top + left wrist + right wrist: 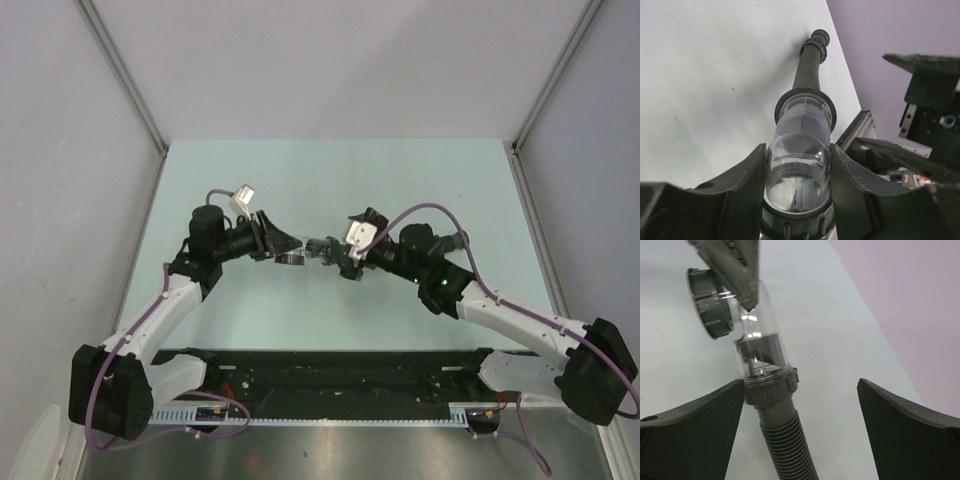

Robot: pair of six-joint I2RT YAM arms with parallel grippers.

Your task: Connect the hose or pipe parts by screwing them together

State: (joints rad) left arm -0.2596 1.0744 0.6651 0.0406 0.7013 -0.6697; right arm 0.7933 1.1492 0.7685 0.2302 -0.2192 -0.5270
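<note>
A clear elbow fitting [798, 165] with a grey ribbed ring [709, 302] at one end is joined by a grey collar nut [771, 390] to a dark ribbed hose [787, 445]. My left gripper [797, 150] is shut on the clear elbow, one finger on each side. The hose runs away from it to a flared far end [818, 39]. My right gripper [801, 390] stands wide open around the collar nut, whose left side is right by the left finger [700, 415]. From above, both grippers [283, 245] [338, 256] meet mid-table at the fitting [312, 247].
The pale green tabletop [330, 180] is walled by grey panels with aluminium posts [125, 75] at the back corners. A black rail [330, 365] runs along the near edge between the arm bases. Purple cables [430, 210] loop over the right arm.
</note>
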